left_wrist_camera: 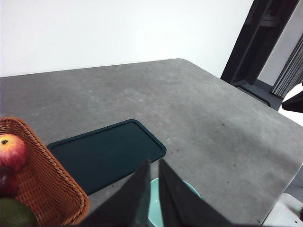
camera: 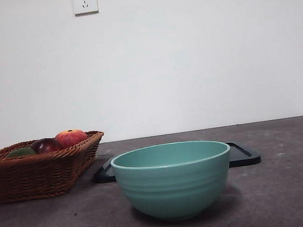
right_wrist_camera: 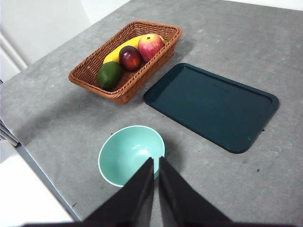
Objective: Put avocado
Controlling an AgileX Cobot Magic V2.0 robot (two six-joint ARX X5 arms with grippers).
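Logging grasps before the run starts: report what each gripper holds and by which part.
Nothing is held. The left gripper and right gripper are both shut on nothing, above the table. The avocado lies untouched in the basket.

We see a teal bowl (camera: pixel 174 179) standing upright on the grey table (camera: pixel 298 194), and we take it as our landmark. Just behind the bowl lies a flat dark tray (right_wrist_camera: pixel 211 106). A brown wicker basket (camera: pixel 33 174) sits beside that tray, off to one side of the bowl and further back. In the basket we see a red-orange apple (right_wrist_camera: pixel 150 46), a dark maroon fruit (right_wrist_camera: pixel 129 57) touching it, and a yellow banana (right_wrist_camera: pixel 122 48) behind both. A white wall socket (camera: pixel 84 0) is high above the bowl.
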